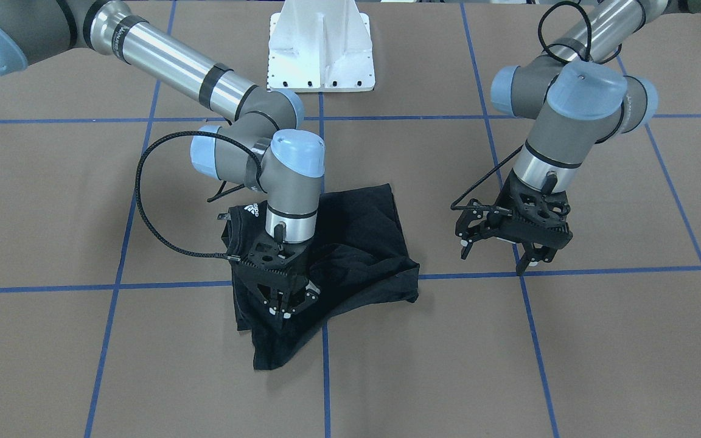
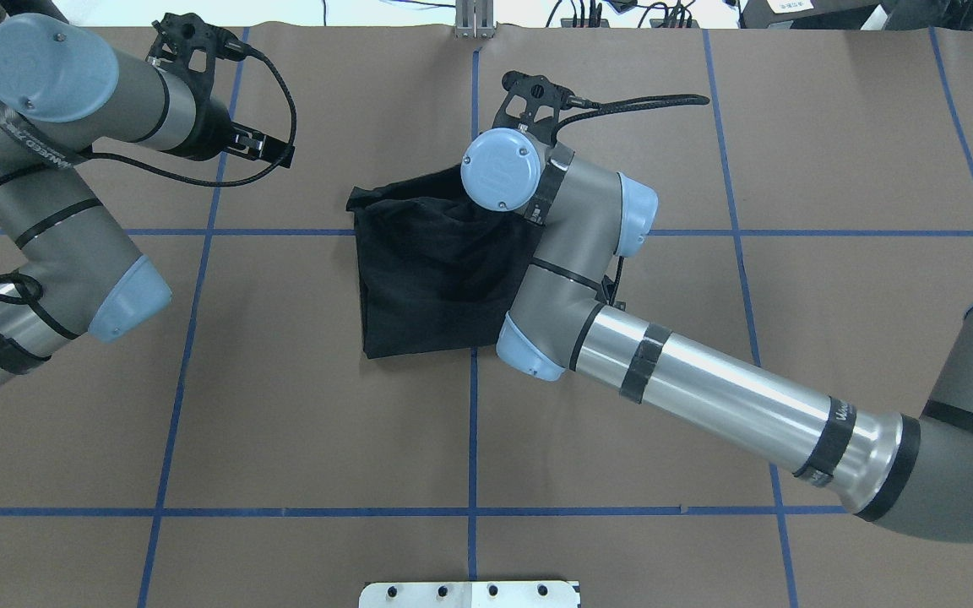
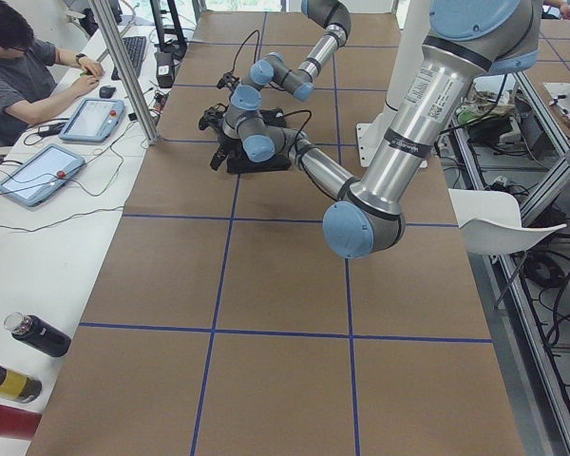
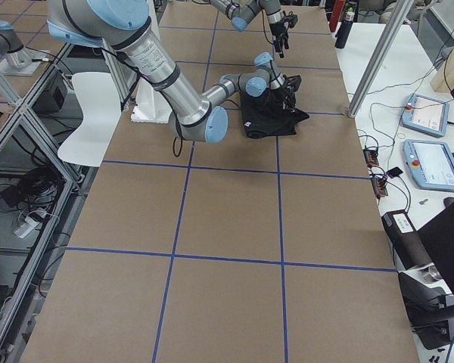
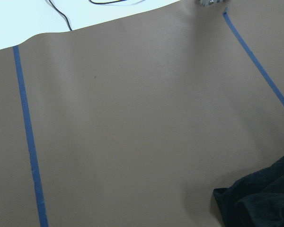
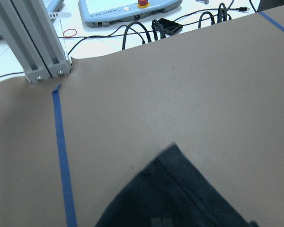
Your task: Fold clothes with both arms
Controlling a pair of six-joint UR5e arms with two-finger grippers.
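Observation:
The black T-shirt (image 1: 356, 243) lies bunched and partly folded near the table's middle, with its white logo (image 1: 252, 208) near the collar. It also shows in the overhead view (image 2: 427, 279) and at the lower edge of both wrist views (image 5: 260, 198) (image 6: 170, 198). My right gripper (image 1: 283, 310) points down onto the shirt's operator-side edge, and its fingers look shut on the fabric. In the overhead view its wrist hides it. My left gripper (image 1: 499, 258) is open and empty, high above the bare table, well off to the shirt's side (image 2: 263, 148). The chest graphic is hidden.
The white pedestal base (image 1: 321, 45) stands at the robot's edge of the table. Blue tape lines (image 1: 326, 377) grid the brown table cover. An aluminium post (image 6: 33, 47) and teach pendants (image 4: 431, 113) stand past the far edge. An operator (image 3: 19, 66) sits at the side table.

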